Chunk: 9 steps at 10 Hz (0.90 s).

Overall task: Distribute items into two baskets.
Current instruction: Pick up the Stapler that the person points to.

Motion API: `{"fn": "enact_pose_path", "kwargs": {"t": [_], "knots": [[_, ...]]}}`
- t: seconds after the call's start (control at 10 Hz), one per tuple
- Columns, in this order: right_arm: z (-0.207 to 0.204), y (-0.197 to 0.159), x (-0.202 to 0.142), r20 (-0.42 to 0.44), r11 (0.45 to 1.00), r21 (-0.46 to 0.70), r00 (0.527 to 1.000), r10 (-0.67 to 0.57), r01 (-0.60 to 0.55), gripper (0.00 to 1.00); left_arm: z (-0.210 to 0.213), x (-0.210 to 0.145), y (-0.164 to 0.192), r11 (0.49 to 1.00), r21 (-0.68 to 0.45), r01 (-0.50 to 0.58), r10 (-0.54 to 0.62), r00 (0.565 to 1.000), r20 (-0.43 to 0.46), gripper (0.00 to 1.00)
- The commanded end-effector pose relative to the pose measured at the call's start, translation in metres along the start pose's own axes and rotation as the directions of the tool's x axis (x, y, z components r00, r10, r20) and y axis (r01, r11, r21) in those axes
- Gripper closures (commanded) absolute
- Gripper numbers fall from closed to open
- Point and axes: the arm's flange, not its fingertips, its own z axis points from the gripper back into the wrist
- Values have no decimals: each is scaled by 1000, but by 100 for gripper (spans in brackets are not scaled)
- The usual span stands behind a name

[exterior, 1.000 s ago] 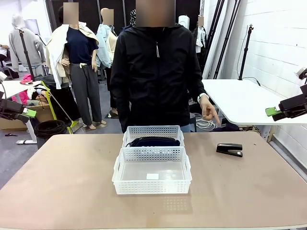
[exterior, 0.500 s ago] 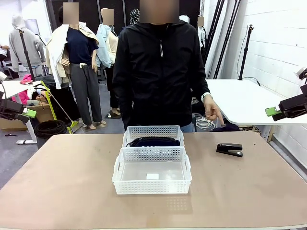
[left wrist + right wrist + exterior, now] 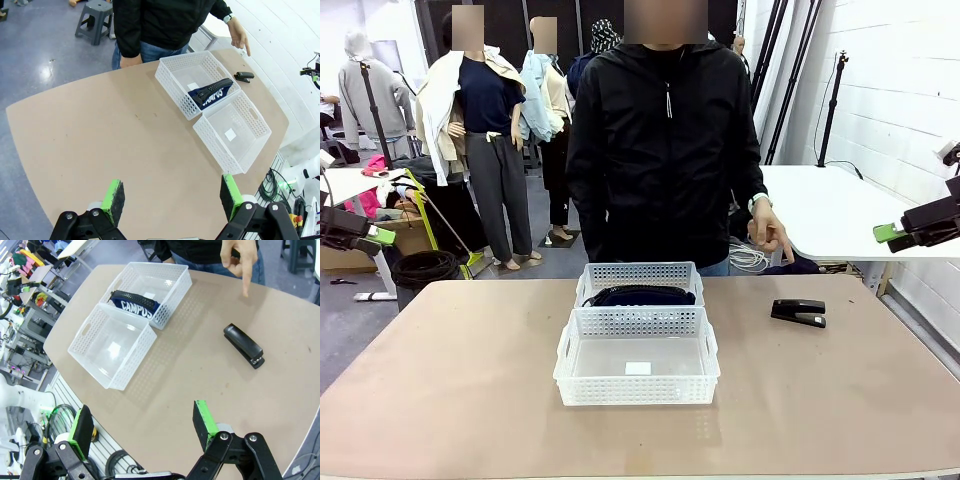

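The left gripper (image 3: pixel 170 196) hung high off the left side of the table (image 3: pixel 100 135), tilted down toward it, its jaws spread wide with nothing between the green pads (image 3: pixel 113 199). The right gripper (image 3: pixel 142 426) was posed the same way on the right side, wide open and empty, with the stapler (image 3: pixel 243 346) lying beyond its fingers. In the front view both grippers sat drawn back at the picture's edges, well above the tabletop.

The black stapler lay flat on the table, to the right of the baskets and well apart from them. The two white baskets touched end to end in the middle. The far basket (image 3: pixel 638 271) held the navy pouch (image 3: pixel 134 305) lettered CAMPUS. The near basket (image 3: pixel 636 385) showed a small white label (image 3: pixel 230 134) on its floor.

The person stood at the far edge, one hand (image 3: pixel 239 252) lowered with the index finger pointing down at the table near the stapler.
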Motion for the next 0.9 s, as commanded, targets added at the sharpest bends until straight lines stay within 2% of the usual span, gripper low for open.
{"fn": "enact_pose_path", "kwargs": {"t": [0.0, 0.2, 0.5, 0.7, 0.8], "knots": [[-8, -1, 18, -47, 998, -49, 998, 31, -33, 0, 1, -1, 0, 1000, -1, -4, 4, 1000, -10, 0], [-16, 3, 44, -101, 990, -92, 990, 99, -108, 0, 1, -1, 0, 1000, -1, -4, 4, 1000, -10, 0], [-60, -12, 82, -304, 956, -169, 935, 182, -241, 0, 1, -1, 0, 1000, -1, -4, 4, 1000, -10, 0], [-95, -42, 95, -422, 930, -153, 873, 244, -334, 0, 1, -1, 0, 1000, -1, -4, 4, 1000, -10, 0], [-109, -57, 97, -455, 919, -173, 856, 245, -354, 0, 1, -1, 0, 1000, -1, -4, 4, 1000, -10, 0]]}}
